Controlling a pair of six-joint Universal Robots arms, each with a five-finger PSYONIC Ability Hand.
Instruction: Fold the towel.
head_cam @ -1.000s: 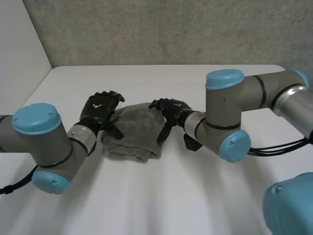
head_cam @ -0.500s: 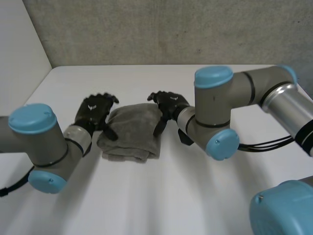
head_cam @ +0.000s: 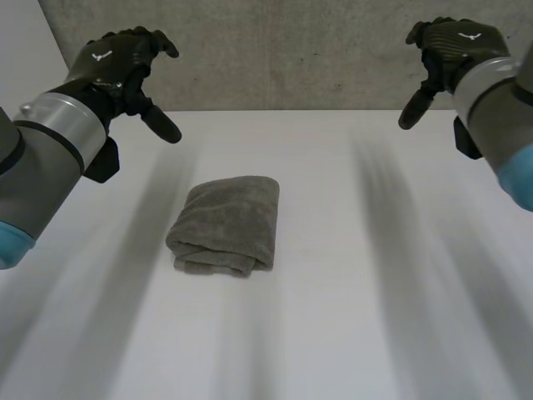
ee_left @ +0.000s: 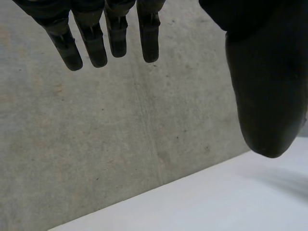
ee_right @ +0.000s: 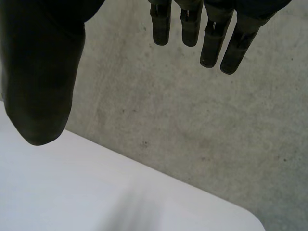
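Note:
A grey towel [head_cam: 225, 223] lies folded into a small thick bundle on the white table [head_cam: 350, 317], a little left of the middle. My left hand [head_cam: 117, 67] hangs high above the table's far left, fingers relaxed, thumb pointing down toward the table, holding nothing. My right hand [head_cam: 454, 46] hangs high at the far right in the same open pose. In the left wrist view the fingers [ee_left: 110, 33] and thumb are spread against the wall. The right wrist view shows straight fingers [ee_right: 211, 33] and a thumb apart, nothing between them.
A grey concrete wall [head_cam: 283, 50] stands behind the table's far edge. The table's rounded far right corner [ee_right: 240, 216] appears in the right wrist view. A pale side wall [head_cam: 25, 92] rises at the left.
Both hands have let go of the towel's sides and risen high, moving outward to the far left and far right. The towel stays folded where it was.

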